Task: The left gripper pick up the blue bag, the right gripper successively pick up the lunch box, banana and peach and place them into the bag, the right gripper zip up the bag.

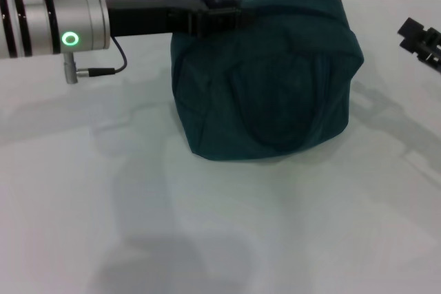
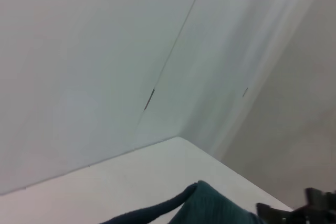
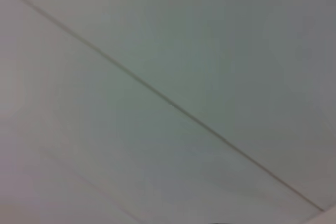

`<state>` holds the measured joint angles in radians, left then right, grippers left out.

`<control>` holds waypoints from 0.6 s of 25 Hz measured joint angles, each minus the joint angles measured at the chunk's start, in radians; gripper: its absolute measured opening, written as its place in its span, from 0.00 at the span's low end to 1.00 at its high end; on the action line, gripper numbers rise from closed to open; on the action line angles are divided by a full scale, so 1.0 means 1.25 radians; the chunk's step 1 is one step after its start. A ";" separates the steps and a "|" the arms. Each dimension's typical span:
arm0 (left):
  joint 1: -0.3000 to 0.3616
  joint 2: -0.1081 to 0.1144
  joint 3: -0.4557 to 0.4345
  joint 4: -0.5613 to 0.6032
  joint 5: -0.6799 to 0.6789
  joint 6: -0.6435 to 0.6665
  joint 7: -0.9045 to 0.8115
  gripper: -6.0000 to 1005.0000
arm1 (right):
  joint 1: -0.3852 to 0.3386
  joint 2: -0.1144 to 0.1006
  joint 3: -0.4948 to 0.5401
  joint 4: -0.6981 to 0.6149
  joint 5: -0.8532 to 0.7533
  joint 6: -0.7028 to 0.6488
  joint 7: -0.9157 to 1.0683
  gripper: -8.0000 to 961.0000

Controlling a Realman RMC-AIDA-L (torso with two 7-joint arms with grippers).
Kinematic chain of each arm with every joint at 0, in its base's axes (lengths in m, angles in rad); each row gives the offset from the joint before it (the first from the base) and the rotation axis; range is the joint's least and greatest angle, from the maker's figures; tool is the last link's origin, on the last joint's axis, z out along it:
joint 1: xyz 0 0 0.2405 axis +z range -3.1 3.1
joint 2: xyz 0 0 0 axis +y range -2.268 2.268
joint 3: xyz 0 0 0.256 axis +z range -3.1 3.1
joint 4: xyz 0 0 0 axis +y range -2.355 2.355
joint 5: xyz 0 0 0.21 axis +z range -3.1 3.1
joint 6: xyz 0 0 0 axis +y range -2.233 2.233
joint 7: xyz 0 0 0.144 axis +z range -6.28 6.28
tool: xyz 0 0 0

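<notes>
- 1 blue bag (image 1: 265,74) sits bulging on the white table (image 1: 207,225); no lunch box, banana or peach in sight, so packing looks done.
- Left gripper (image 1: 219,15) is opening at the bag's top edge.
- Right gripper (image 1: 422,40) hangs well apart at the table's right; whether its claw is apart or together, I cannot tell.
- Zip state is hidden.

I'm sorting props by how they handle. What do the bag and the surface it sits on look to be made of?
The bag looks like soft woven fabric, matte dark teal: it slumps and creases and shows no shine. The table seems a hard, smooth white board, laminate perhaps, since it shows soft shadows and a faint sheen. The left end effector is opening at the bag's top edge; the right end effector is off to the side.
</notes>
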<state>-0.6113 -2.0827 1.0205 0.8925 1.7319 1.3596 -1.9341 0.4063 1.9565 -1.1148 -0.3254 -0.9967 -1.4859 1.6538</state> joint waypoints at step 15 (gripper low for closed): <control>0.005 0.050 -0.025 0.036 -0.142 0.202 -0.024 0.79 | -0.036 -0.017 0.019 -0.115 -0.071 -0.298 -0.265 0.89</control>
<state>-0.6048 -2.0196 0.9895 0.9372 1.5542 1.6115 -1.9644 0.3614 1.9347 -1.0906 -0.4693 -1.0848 -1.8583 1.3232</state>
